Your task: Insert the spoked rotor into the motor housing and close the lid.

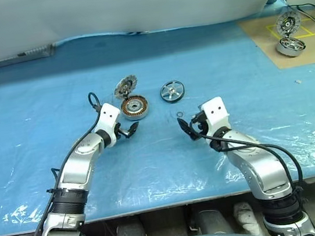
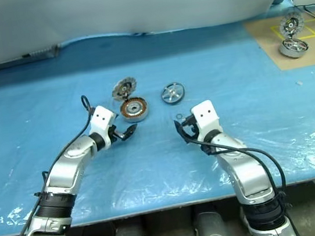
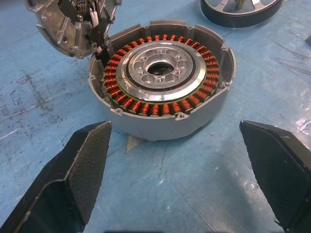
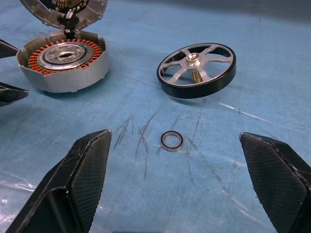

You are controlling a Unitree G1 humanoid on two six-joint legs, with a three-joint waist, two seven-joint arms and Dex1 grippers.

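Rotor insertion has not begun, judging by how the parts lie. Taking the motor housing (image 1: 134,107) as the landmark: nearest the robot, the left gripper (image 1: 130,130) hovers just short of the housing with its black fingers spread wide and nothing between them, lined up on the housing's near wall. The right gripper (image 1: 186,129) is off to the housing's right, equally wide and empty, aimed at a small loose metal ring (image 4: 171,141) on the blue table cover (image 1: 39,111). The housing itself sits open, copper windings exposed around a bare silver centre. Beyond the ring, to the housing's right and apart from it, lies the spoked rotor (image 1: 172,90), untouched. Farthest back, the lid (image 1: 125,86) stands tilted up from the housing's far rim. Left to do: pick up the rotor, seat it, fold the lid down.
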